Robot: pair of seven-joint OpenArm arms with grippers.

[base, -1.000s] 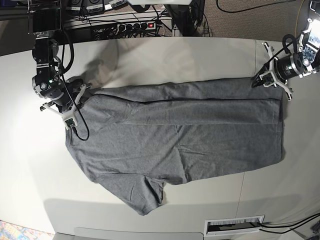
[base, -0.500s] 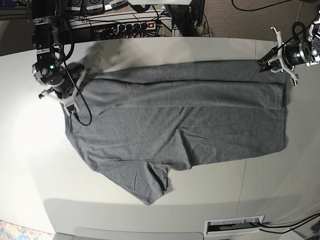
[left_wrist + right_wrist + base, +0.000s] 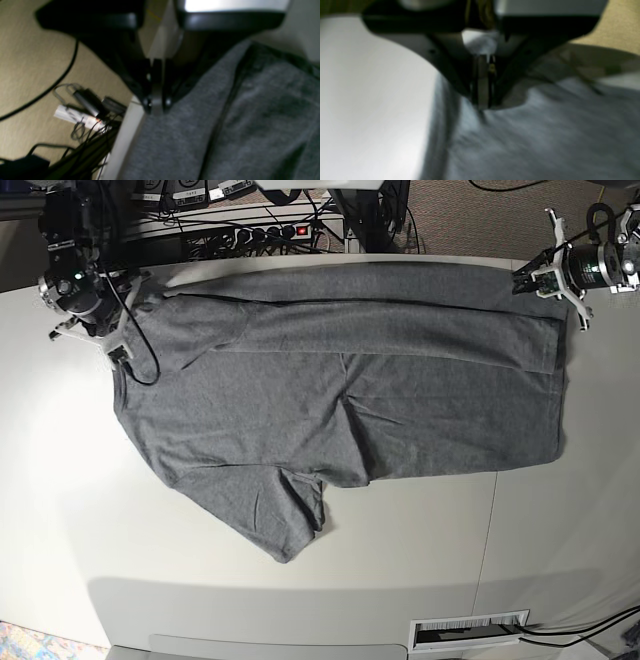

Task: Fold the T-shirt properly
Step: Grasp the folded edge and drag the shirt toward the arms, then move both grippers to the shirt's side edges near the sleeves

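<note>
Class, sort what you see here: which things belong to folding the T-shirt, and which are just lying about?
Belongs to the job:
- T-shirt, grey, spread on the table
- left claw, shut on the shirt's far edge
- right claw, shut on the shirt's far edge

Just lying about:
- power strip beyond the table
- cables on the floor

Black arms, white hand brackets; green LED on right arm (image 3: 76, 277).

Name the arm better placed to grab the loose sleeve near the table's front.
Right, probably. The right gripper is shut on the T-shirt at the collar end, the same end as the loose sleeve. The left gripper pinches the far hem corner.
</note>
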